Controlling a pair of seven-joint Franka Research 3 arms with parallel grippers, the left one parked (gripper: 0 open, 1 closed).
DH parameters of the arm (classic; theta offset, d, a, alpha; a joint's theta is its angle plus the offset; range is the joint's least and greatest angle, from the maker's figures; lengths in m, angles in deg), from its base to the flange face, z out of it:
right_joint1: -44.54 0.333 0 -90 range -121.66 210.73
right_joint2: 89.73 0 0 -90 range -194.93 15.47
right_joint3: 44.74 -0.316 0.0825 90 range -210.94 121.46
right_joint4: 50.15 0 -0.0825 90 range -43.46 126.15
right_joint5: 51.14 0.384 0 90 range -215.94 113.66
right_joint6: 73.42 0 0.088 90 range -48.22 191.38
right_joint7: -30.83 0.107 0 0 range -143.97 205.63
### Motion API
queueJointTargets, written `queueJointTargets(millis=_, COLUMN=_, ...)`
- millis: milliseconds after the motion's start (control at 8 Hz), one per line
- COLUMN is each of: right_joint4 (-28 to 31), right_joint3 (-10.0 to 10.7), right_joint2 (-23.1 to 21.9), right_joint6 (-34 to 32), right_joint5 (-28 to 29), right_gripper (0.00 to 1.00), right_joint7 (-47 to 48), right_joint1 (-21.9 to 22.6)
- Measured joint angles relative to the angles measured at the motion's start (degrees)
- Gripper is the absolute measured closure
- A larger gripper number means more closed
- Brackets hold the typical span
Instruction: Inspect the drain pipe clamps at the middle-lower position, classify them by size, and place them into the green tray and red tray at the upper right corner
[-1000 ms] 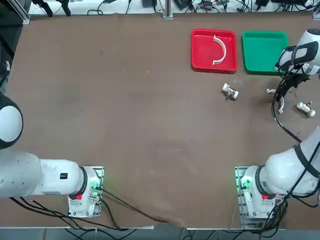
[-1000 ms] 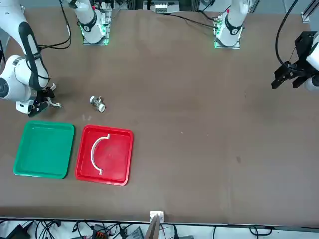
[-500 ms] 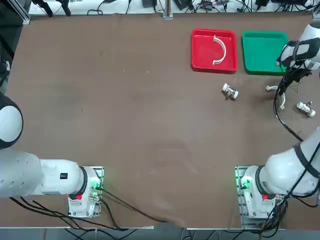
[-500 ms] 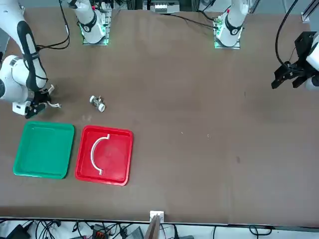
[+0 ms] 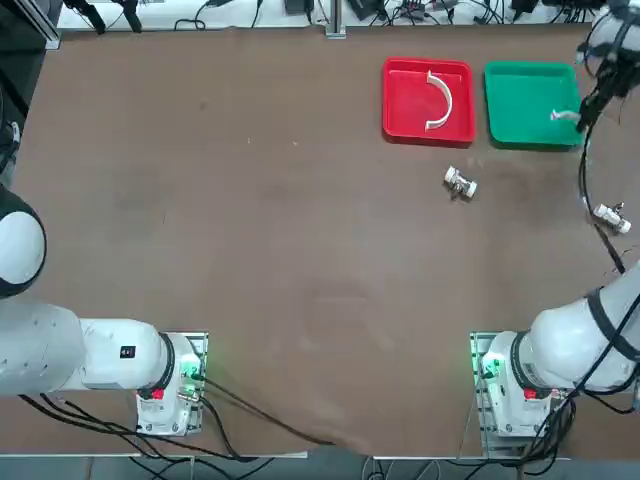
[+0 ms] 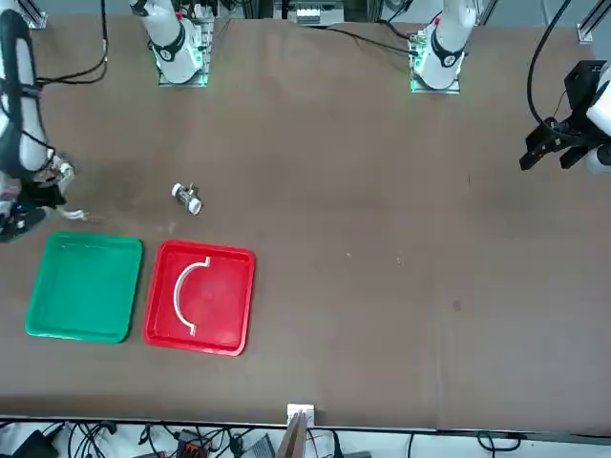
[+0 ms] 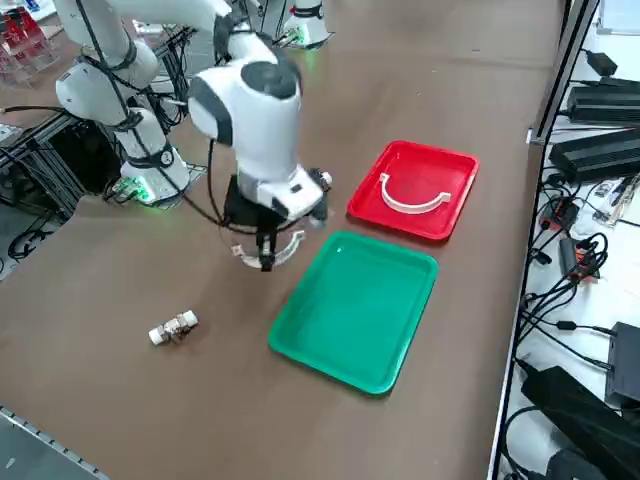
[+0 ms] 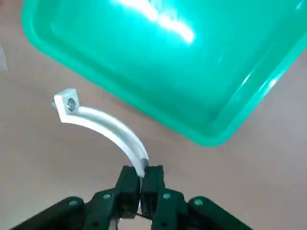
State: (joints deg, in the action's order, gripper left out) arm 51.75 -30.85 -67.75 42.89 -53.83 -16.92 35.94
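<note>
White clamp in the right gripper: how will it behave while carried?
Likely stiff: the clamp keeps its curve though gripped by one part only. Probably light, being a thin band. It may pivot in the right gripper, since the narrow fingers pinch it in one spot, with its tabbed end sticking out.

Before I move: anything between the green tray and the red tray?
Only bare table between the green tray and red tray, as the top view shows.

White rounded arm [image 7: 250, 110]; grey joint bands; black cables [image 7: 110, 80]; black jaws [image 8: 141, 179], screws.
</note>
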Motion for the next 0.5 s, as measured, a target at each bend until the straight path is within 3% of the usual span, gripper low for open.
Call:
queueJointTargets(millis=250, right_joint4=-10.23, right_joint3=-0.19, right_joint2=8.67, right_joint6=0.24, right_joint5=4.27, right_gripper=0.96, right_joint7=0.44, right_joint1=0.07)
queueJointTargets(millis=500, right_joint4=-22.00, right_joint3=-0.27, right_joint2=20.01, right_joint6=0.50, right_joint5=4.80, right_gripper=0.96, right_joint7=2.79, right_joint1=0.12)
